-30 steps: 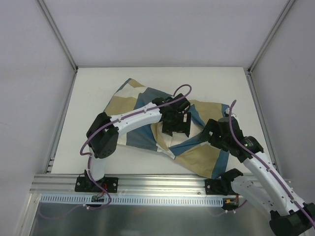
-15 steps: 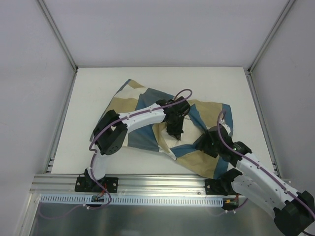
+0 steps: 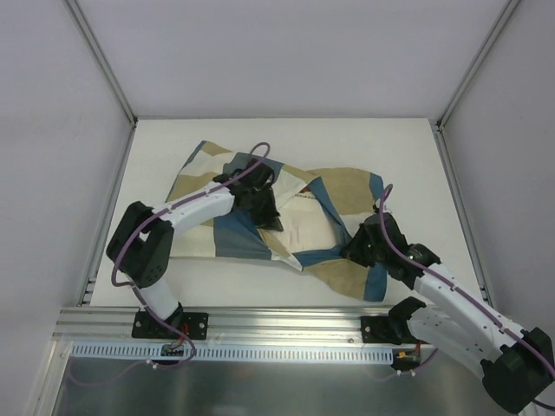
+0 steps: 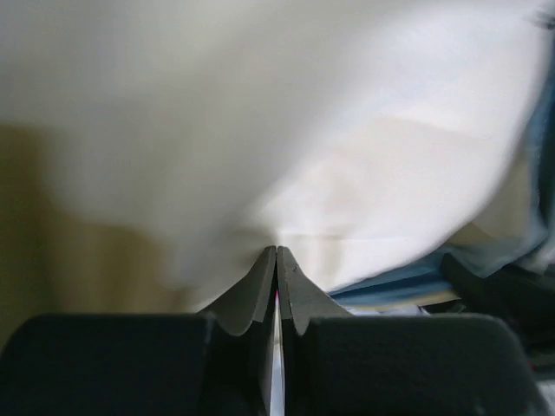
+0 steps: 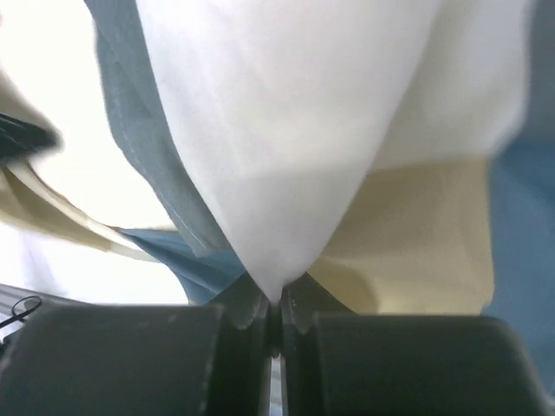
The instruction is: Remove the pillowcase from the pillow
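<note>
The checked blue, tan and cream pillowcase [image 3: 342, 184] lies crumpled across the table. Through its opening the plain cream pillow [image 3: 308, 221] shows, with a small printed label [image 3: 299, 198]. My left gripper [image 3: 267, 217] sits at the left edge of that bare patch. In the left wrist view it [image 4: 277, 249] is shut with nothing between its fingertips, with a blue hem [image 4: 408, 282] to the right. My right gripper [image 3: 349, 251] is at the opening's near right edge. In the right wrist view it [image 5: 276, 299] is shut on a pale fold of the pillowcase [image 5: 130, 130], between blue and tan.
The white table [image 3: 165, 165] is bounded by grey walls and metal corner posts [image 3: 108, 78]. An aluminium rail [image 3: 277, 322] with both arm bases runs along the near edge. Purple cables [image 3: 256, 152] loop over each arm.
Both grippers went from open to shut, only the right one on cloth. The left arm moved left and back, and the bundle shifted left. More of the pillow and its label now show.
</note>
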Motion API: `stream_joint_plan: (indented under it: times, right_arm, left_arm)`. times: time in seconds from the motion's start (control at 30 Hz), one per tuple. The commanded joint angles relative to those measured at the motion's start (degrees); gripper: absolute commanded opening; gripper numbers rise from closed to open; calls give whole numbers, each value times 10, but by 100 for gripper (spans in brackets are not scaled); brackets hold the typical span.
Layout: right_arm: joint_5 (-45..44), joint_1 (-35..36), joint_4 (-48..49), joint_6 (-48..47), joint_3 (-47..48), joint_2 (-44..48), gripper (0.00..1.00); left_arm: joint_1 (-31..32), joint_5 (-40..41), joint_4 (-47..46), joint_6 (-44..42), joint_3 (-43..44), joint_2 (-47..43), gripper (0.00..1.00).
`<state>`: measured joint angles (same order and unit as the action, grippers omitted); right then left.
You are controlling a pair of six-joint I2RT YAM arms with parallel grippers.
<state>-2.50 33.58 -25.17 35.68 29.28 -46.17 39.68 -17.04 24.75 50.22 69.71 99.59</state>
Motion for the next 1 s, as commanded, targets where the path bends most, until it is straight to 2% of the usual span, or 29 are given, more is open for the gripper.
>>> stream_joint_plan:
  times: [0.0, 0.07, 0.13, 0.2, 0.4, 0.53, 0.67, 0.77, 0.83, 0.9, 0.93, 0.97]
  right_arm:
    - [-29, -6, -38, -47, 43, -23, 1]
    - [-17, -4, -21, -62, 64, -44, 6]
    - [-17, -3, -16, -69, 82, -67, 1]
    - [-17, 0, -10, -80, 108, -103, 1]
    - [-39, -1, 21, -85, 106, -182, 1]
    - [-23, -1, 37, -72, 84, -189, 1]
    - [-28, -1, 58, -58, 50, -155, 1]
    - [-15, -11, 65, -58, 29, -129, 1]
    - [-3, -16, 64, -61, 18, -117, 1]
    - [5, -25, 65, -60, 10, -100, 1]
    - [9, -27, 64, -58, 7, -94, 1]
    - [12, -33, 65, -55, 0, -84, 1]
  left_arm:
    - [-78, 60, 45, -20, -52, -81, 0]
    - [-85, 60, 45, -33, -62, -109, 0]
    - [-89, 61, 45, -35, -70, -125, 0]
    - [-89, 59, 45, -35, -77, -141, 0]
    - [-68, 48, 45, -35, -74, -141, 0]
    - [-8, 54, 47, -42, -36, -127, 0]
    - [86, 60, 55, -45, 55, -59, 0]
    - [115, 60, 64, -44, 109, -6, 0]
    - [121, 63, 81, -49, 141, 28, 18]
    - [128, 82, 93, -52, 158, 44, 54]
    - [131, 96, 105, -59, 172, 58, 86]
    - [136, 115, 112, -60, 178, 65, 94]
